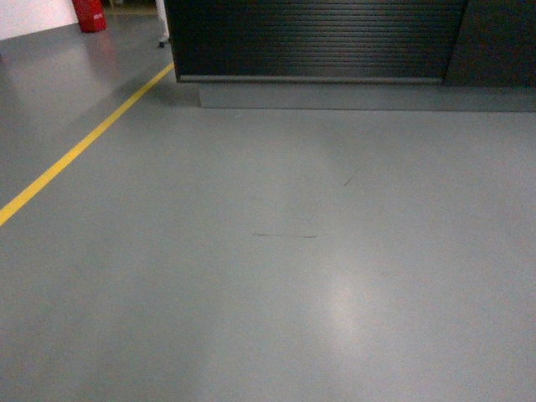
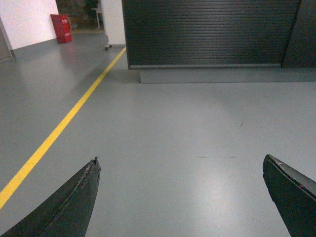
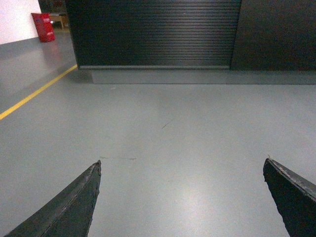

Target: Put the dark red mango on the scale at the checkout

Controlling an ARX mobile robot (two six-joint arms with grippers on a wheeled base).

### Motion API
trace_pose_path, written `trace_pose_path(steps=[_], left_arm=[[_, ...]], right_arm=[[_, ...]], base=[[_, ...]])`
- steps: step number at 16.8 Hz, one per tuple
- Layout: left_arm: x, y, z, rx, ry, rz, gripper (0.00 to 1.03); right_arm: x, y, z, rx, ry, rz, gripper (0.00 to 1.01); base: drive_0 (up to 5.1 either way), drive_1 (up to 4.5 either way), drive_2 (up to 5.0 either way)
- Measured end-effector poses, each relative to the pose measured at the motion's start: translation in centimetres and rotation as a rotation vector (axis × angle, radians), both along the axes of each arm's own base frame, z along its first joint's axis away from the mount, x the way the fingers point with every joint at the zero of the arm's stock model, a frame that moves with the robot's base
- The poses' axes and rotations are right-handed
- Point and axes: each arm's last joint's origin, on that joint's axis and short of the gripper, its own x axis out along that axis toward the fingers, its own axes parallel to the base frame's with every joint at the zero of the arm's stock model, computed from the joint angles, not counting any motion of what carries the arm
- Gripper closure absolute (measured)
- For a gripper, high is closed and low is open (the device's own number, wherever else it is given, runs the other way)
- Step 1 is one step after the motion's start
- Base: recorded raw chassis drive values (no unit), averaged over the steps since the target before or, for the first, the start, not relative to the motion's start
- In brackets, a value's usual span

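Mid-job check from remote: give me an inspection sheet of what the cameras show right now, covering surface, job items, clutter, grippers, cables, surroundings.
Surface: grey floor, glossy, with faint scuff marks; the counter top is not in view.
Job's things: checkout ahead, only its ribbed black front showing; dark red mango and scale nothing seen.
Clutter: nothing seen on the floor between robot and counter.
Grippers: left gripper open, holding nothing; right gripper open, holding nothing; dark fingers spread wide in both wrist views.
Cables: nothing seen.
Surroundings: yellow floor line running on the left; red object at far left by a white wall.
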Motion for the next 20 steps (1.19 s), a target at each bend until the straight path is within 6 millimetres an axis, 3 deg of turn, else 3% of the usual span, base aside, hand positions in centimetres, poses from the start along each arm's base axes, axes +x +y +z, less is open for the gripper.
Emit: trace_pose_path(steps=[20], left_arm=[[0.00,0.00,0.00,0.000,0.000,0.000,0.05]], right_arm=[[0.00,0.00,0.00,0.000,0.000,0.000,0.03]], base=[[0.0,0.21,-0.2]])
